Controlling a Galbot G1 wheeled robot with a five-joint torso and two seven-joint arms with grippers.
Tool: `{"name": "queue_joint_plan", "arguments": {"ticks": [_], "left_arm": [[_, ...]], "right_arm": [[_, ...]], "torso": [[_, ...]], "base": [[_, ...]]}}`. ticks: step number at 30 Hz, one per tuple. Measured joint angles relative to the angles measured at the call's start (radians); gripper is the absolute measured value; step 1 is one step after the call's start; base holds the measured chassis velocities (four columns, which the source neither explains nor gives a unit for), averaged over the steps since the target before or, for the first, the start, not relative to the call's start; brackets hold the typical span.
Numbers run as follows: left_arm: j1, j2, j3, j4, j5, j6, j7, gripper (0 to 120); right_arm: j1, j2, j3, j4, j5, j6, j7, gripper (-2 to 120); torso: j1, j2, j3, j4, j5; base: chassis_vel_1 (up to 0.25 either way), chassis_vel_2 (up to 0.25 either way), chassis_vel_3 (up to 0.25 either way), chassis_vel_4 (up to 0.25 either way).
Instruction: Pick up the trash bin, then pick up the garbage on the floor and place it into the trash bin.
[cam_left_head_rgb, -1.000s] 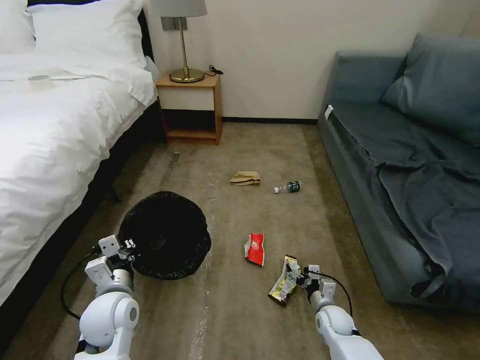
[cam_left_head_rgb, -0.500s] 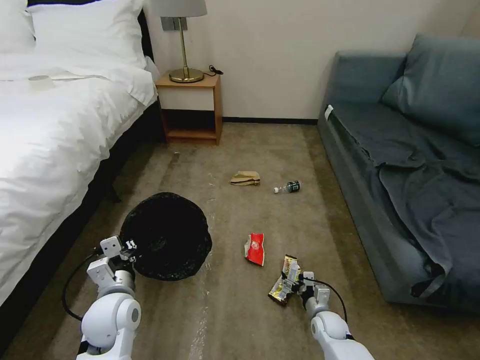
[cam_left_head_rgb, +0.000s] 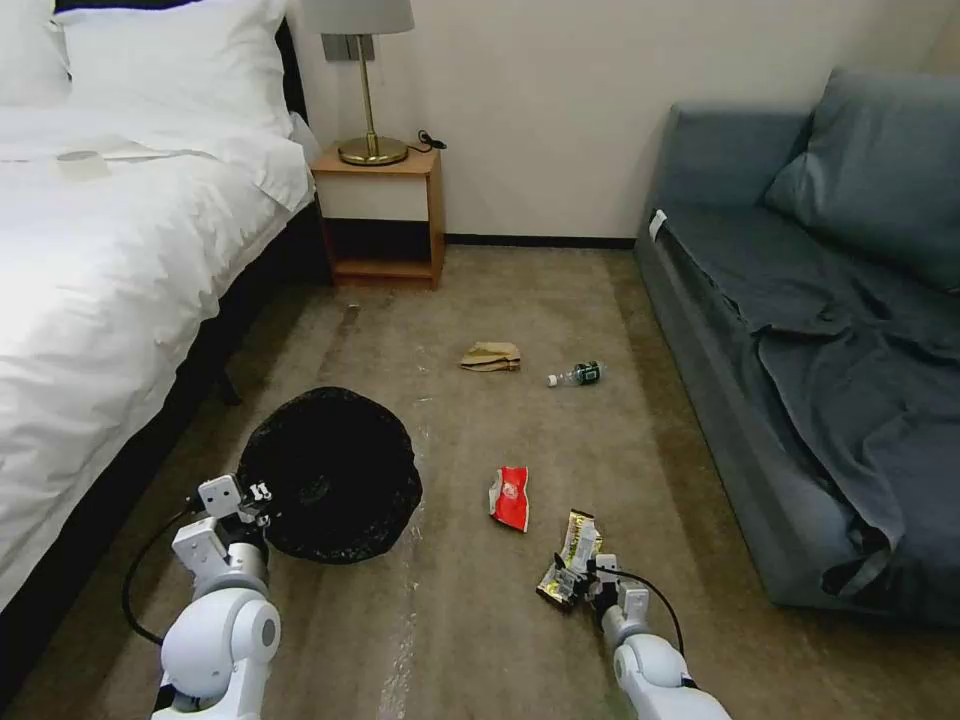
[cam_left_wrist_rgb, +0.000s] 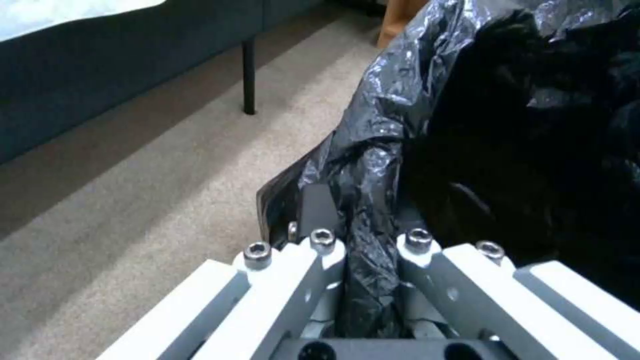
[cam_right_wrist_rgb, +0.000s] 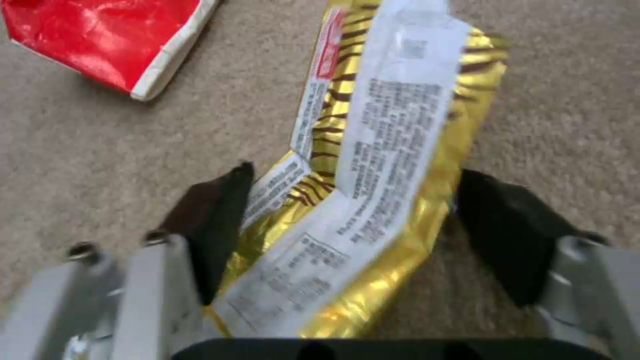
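Your left gripper (cam_left_head_rgb: 262, 492) was clamped on the near rim of the trash bin (cam_left_head_rgb: 330, 472); its pale metal fingers (cam_left_wrist_rgb: 320, 250) pinched a fold of the crinkly, glossy black bag (cam_left_wrist_rgb: 400, 125) that lined the round bin. The bin sat over the carpet (cam_left_head_rgb: 520, 300) near the left side, beside the bed (cam_left_head_rgb: 100, 260) with its smooth white sheets.

Your right gripper (cam_left_head_rgb: 575, 575) was low at the near end of the yellow-and-silver wrapper (cam_left_head_rgb: 570, 555). Its dark, wedge-shaped fingers (cam_right_wrist_rgb: 213, 220) stood spread wide on either side of the wrapper, a creased, shiny gold foil (cam_right_wrist_rgb: 373, 165) with a white printed panel, lying flat on the short, nubby carpet. I could not tell whether the pads touched it.

The red snack packet (cam_left_head_rgb: 512, 497), glossy with a white edge, lay just beside the wrapper, between it and the bin. The crumpled tan paper bag (cam_left_head_rgb: 491, 356) and the small clear bottle (cam_left_head_rgb: 576, 375), lying on its side, were well apart from both, toward the far wall.
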Motion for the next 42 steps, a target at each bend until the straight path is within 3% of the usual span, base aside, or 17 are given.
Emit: {"name": "queue_joint_plan", "arguments": {"ticks": [2,12,19,34,37,42], "left_arm": [[0.0,0.0,-0.001,0.0,-0.001,-0.001,0.0,3],[-0.002,-0.002,0.002,0.0,-0.003,-0.002,0.001,3],[-0.003,-0.003,0.003,0.003,-0.006,-0.002,0.001,3],[-0.005,-0.007,0.001,0.023,-0.004,-0.008,0.003,3],[-0.007,-0.008,0.002,0.029,-0.002,-0.01,0.004,3],[-0.011,-0.009,0.015,0.037,0.001,-0.011,0.007,3]], "right_arm": [[0.0,0.001,0.002,-0.001,-0.001,0.002,0.0,59],[0.001,0.008,0.008,-0.001,-0.012,0.003,0.003,28],[-0.005,0.01,0.008,0.012,-0.015,0.004,0.002,1],[-0.023,0.004,-0.022,0.087,-0.009,0.013,0.036,0],[-0.033,-0.011,-0.051,0.159,0.008,0.013,0.062,0],[-0.044,-0.061,-0.16,0.4,0.058,-0.008,0.157,0]], "torso": [[0.0,0.0,0.0,-0.0001,-0.0001],[0.0,0.0,0.0,0.0004,0.0008],[0.0,0.0,0.0,0.0005,0.0009],[0.0,0.0,0.0,0.0003,0.0007],[0.0,0.0,0.0,0.0003,0.0006],[0.0,0.0,0.0,0.0004,0.0004]], "base": [[0.0,0.0,0.0,0.0],[0.0,0.0,0.0,0.0],[0.0,0.0,0.0,0.0],[0.0,0.0,0.0,0.0],[0.0,0.0,0.0,0.0],[0.0,0.0,0.0,0.0]]}}
